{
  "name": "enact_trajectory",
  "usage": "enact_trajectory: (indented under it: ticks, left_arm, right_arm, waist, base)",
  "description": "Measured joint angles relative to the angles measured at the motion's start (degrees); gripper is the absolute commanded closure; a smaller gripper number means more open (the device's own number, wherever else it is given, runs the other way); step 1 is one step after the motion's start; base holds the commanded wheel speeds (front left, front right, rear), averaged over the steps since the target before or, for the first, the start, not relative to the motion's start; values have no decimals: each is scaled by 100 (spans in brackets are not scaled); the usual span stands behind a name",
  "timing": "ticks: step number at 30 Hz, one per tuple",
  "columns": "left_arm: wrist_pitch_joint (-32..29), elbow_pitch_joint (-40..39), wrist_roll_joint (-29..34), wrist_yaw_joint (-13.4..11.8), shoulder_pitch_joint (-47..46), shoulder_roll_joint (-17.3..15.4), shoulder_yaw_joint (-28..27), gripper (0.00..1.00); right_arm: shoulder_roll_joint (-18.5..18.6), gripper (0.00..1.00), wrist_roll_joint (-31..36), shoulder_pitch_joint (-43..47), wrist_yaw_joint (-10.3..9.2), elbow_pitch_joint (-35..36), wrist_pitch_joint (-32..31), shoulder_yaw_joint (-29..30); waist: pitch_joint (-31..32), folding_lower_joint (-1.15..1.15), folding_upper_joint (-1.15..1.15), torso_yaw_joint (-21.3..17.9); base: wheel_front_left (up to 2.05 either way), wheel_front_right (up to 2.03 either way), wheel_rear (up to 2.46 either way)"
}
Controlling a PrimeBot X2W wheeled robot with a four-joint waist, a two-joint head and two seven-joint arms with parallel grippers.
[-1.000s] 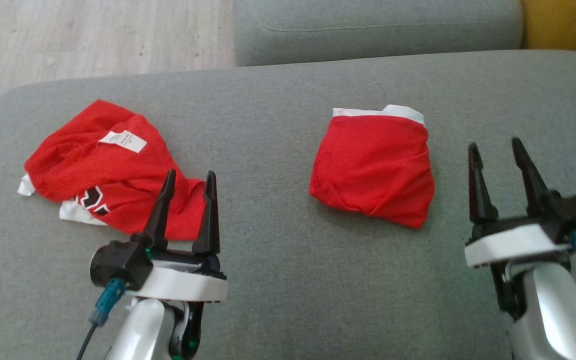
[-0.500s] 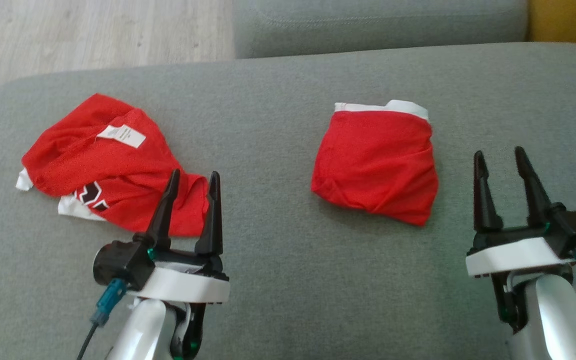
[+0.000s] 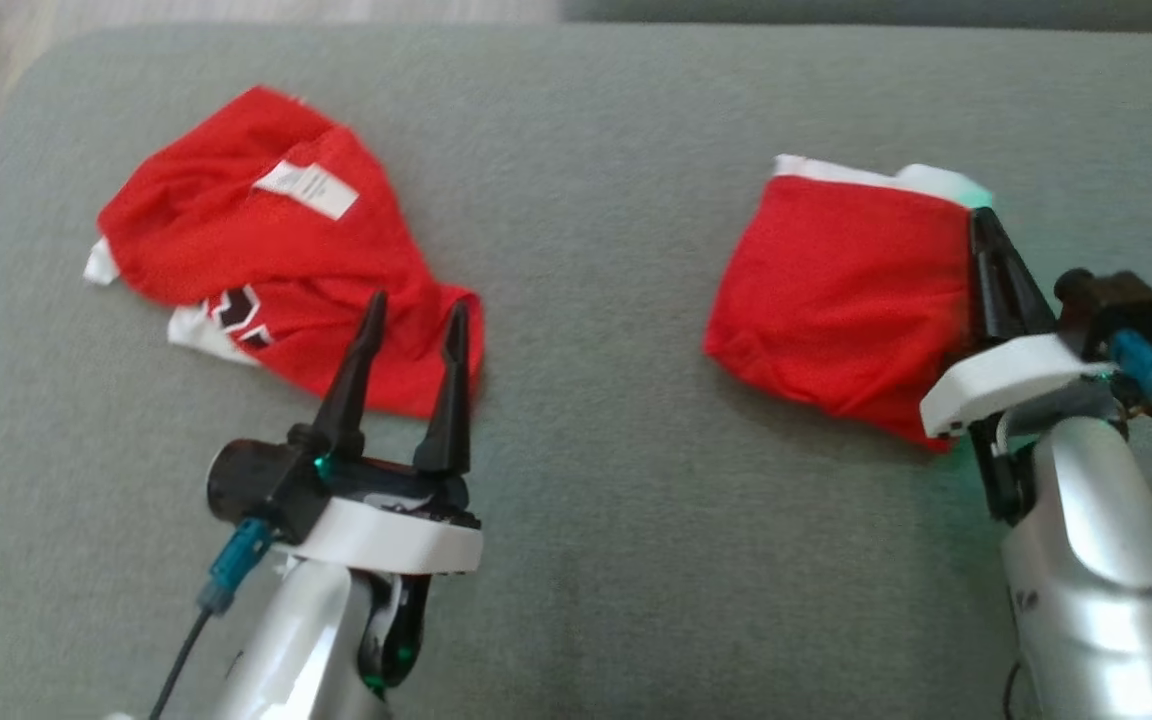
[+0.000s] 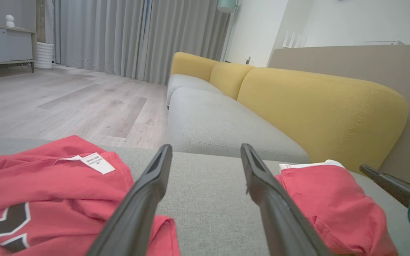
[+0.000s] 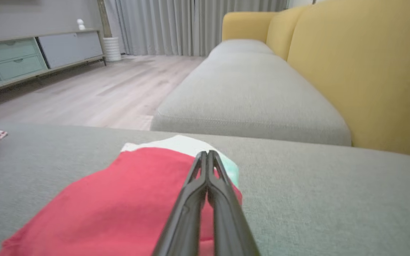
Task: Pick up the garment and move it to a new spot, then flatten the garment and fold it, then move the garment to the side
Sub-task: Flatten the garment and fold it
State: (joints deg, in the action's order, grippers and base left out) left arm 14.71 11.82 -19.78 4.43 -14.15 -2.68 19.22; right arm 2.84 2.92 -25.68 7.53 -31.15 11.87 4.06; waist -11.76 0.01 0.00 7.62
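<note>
The garment (image 3: 266, 260), a crumpled red jersey with black white-outlined lettering and a white tag, lies at the left of the grey cushion; it also shows low left in the left wrist view (image 4: 41, 185). My left gripper (image 3: 416, 303) stands open just in front of its near right corner, nothing between the fingers (image 4: 205, 146). A second, folded red cloth with a white far edge (image 3: 836, 290) lies at the right. My right gripper (image 3: 981, 215) is shut, its tips (image 5: 206, 153) over that cloth's far right corner. Whether cloth is pinched cannot be made out.
Both cloths rest on a broad grey sofa cushion (image 3: 596, 200). A yellow backrest (image 4: 315, 106) rises on the right, and another grey seat (image 5: 247, 89) extends beyond. Wooden floor (image 4: 66, 103) and a low cabinet (image 5: 30, 53) lie past the cushion's far left edge.
The head camera has tilted down and shifted. My right gripper has moved forward and left to the folded cloth's right edge and gone from open to shut. The left gripper stays open.
</note>
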Motion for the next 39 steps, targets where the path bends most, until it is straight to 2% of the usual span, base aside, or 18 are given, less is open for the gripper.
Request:
enact_trajectory:
  ticks: [2,6,10,15,24,33,39]
  left_arm:
    - [0,9,0,21,-66,0,122,0]
    - [0,11,0,21,-137,4,147,0]
    - [0,21,-1,21,-203,5,152,0]
    - [0,56,-42,11,-200,5,158,0]
    - [0,67,-123,-26,-172,5,294,0]
    - [0,21,-151,-40,-172,5,300,0]
    - [0,21,-151,-43,-174,5,292,0]
  right_arm:
    - [4,100,245,-346,0,-728,-89,292]
    - [13,100,265,-711,0,-1750,-188,516]
    - [57,100,409,-1034,0,-2323,-102,625]
    - [70,100,476,-1152,0,-2518,183,537]
    - [69,100,-82,-1146,0,-2030,235,-356]
    - [74,100,45,-1224,0,-2838,236,-486]
    - [135,100,-369,-1544,0,-3199,263,-1193]
  waist:
    - [-166,0,0,176]
    - [-343,0,0,386]
    - [-405,-1,0,514]
    - [-266,-1,0,530]
    - [-32,-2,0,622]
    - [-214,-1,0,831]
    - [-280,-1,0,864]
  base:
    - [0,0,0]
    - [0,0,0]
    - [0,0,0]
    - [0,0,0]
    - [0,0,0]
    - [0,0,0]
    - [0,0,0]
